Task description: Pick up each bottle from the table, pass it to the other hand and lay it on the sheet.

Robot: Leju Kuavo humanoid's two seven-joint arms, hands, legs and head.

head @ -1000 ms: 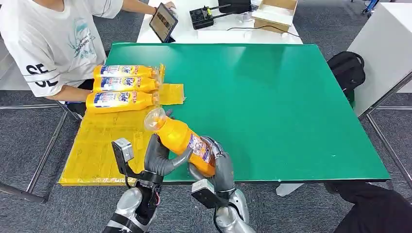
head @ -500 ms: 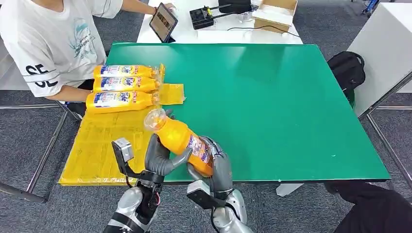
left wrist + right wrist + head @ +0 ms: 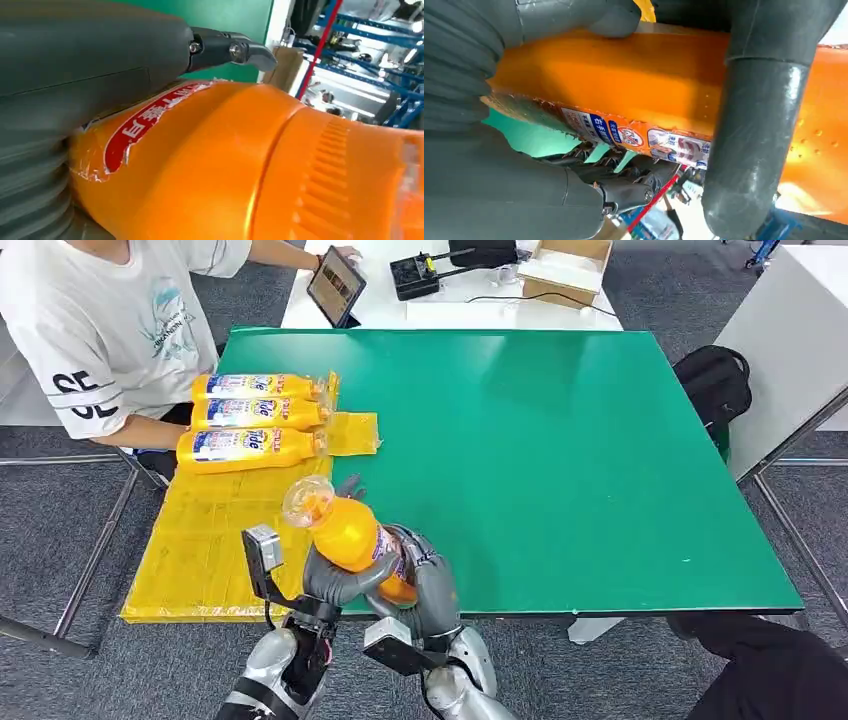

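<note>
My left hand (image 3: 335, 578) and my right hand (image 3: 425, 585) both hold one orange bottle (image 3: 350, 535). My left fingers (image 3: 352, 583) wrap under and around its middle, clamped on it, and the thick grey thumb lies along its side in the left wrist view. My right fingers (image 3: 415, 552) are clamped on its base end, just behind the label; in the right wrist view a finger (image 3: 754, 130) crosses the orange body. The bottle is tilted, its clear cap (image 3: 306, 502) raised and pointing toward the far left, above the near edge of the tabletop (image 3: 560, 460), where the green surface meets the yellow sheet (image 3: 210, 540).

The sheet covers the left side of the tabletop and reaches its near left corner. On the sheet's far part three more orange bottles (image 3: 255, 420) lie on their sides in a row, side by side, caps toward the green surface.

A person in a white shirt (image 3: 110, 320) sits at the far left corner. Beyond the far edge a white table carries a tablet (image 3: 336, 285).
</note>
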